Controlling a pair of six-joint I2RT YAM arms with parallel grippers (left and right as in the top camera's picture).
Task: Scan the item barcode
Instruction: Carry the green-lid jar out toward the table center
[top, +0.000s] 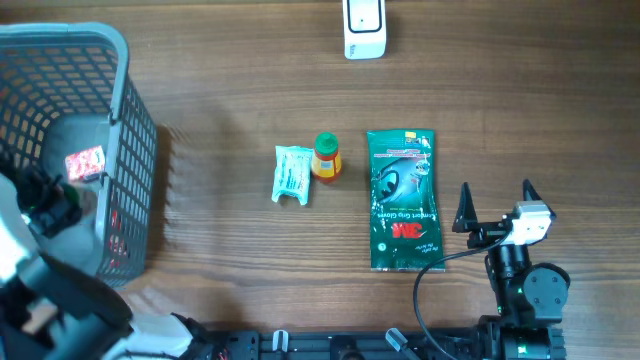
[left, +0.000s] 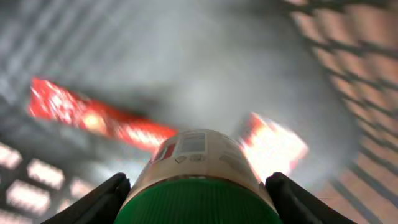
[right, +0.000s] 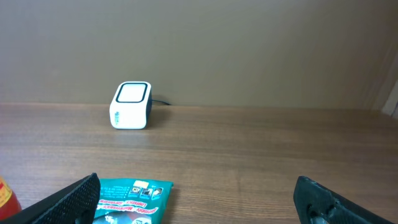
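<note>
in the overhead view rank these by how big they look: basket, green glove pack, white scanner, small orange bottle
1. basket
2. green glove pack
3. white scanner, partly cut off by the top edge
4. small orange bottle

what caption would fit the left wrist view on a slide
Left gripper closed on a green-capped bottle inside the grey basket, red packets blurred behind it.

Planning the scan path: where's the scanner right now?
In the overhead view the scanner sits at the table's far edge, right of centre, beyond the glove pack. The right wrist view shows it ahead, left of centre.
</note>
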